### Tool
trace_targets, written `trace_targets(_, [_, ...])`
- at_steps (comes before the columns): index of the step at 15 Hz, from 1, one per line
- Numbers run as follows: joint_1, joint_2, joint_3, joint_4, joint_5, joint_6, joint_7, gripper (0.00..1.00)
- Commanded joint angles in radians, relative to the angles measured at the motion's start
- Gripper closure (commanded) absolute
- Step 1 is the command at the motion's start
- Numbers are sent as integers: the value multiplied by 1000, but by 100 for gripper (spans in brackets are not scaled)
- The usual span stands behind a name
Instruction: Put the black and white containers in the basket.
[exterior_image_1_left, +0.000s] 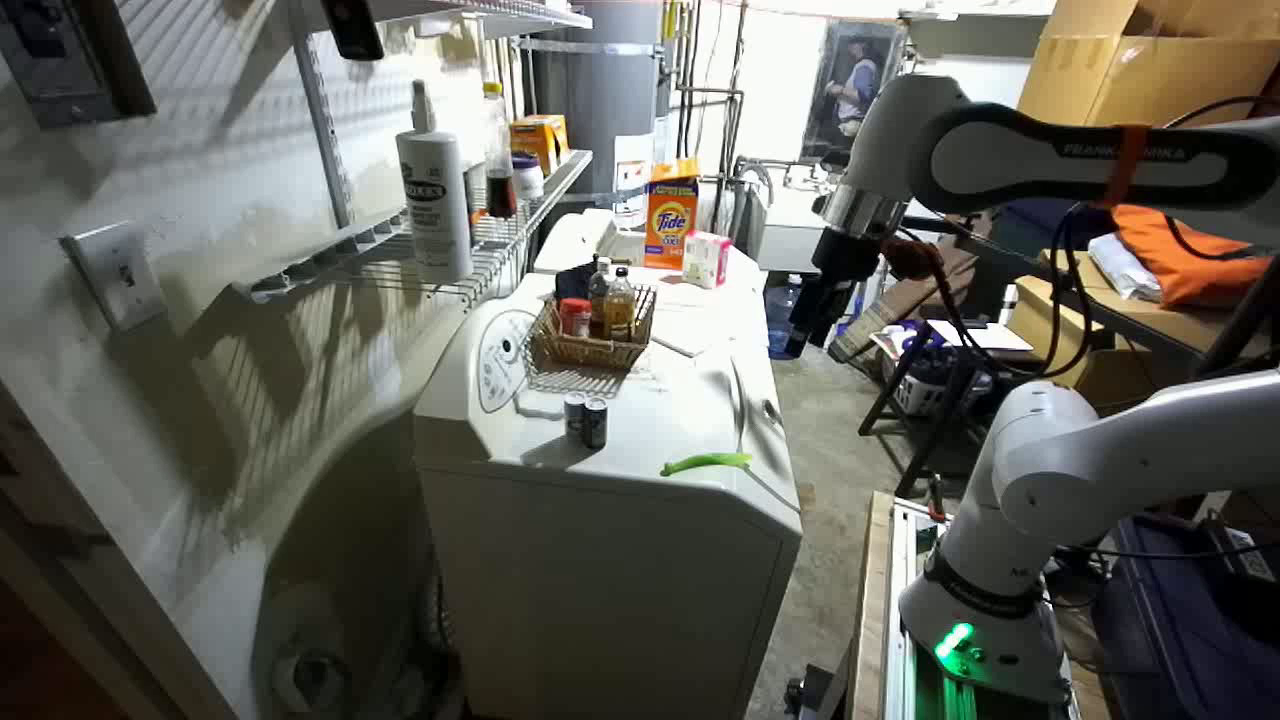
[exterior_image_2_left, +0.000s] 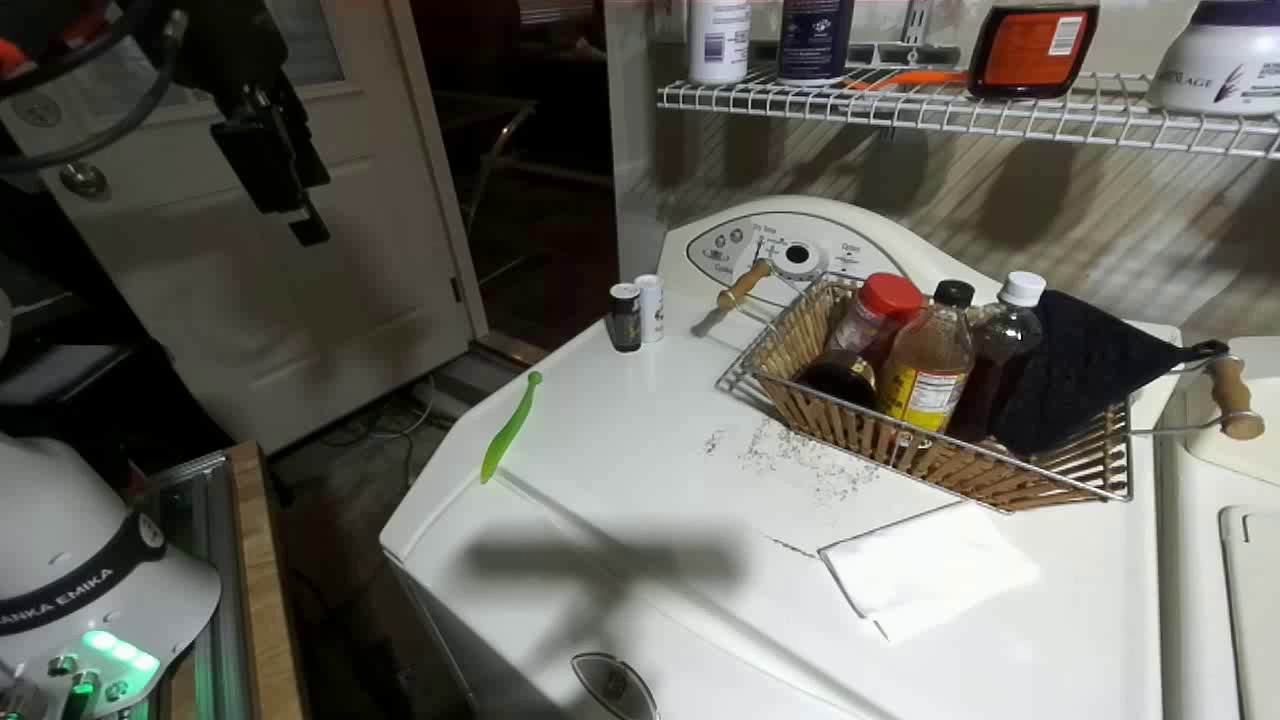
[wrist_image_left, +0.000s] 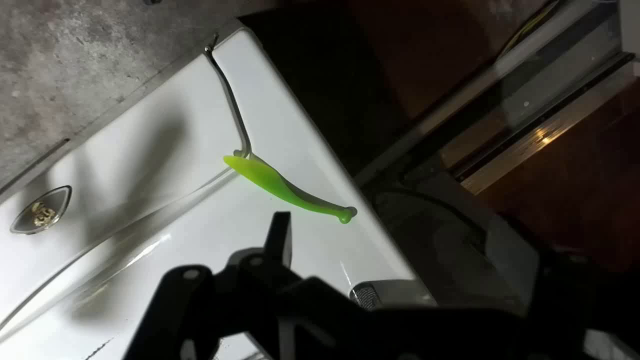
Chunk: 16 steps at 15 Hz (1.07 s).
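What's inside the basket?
Basket: red-capped jar, black-capped bottle, white-capped bottle, black cloth, plus a dark shape, unclear what. They cover much of the bottom; anything underneath can't be seen.

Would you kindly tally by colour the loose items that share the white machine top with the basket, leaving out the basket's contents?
White: 2 (white container, white cloth or paper)
Black: 1 (black container)
Green: 1 (slender green object)
Total: 4
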<state>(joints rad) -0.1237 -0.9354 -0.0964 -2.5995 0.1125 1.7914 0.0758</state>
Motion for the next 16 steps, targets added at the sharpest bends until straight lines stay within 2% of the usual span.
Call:
trace_targets(1, [-3, 1, 2, 3, 2, -3, -2, 0])
trace_targets(6, [0, 14, 0, 1, 4, 18, -9, 0])
trace_targets(12, [42, 233, -1, -15, -11, 322, -99, 0])
trace_targets(16, [90, 435, -22, 40, -10, 443, -225, 0])
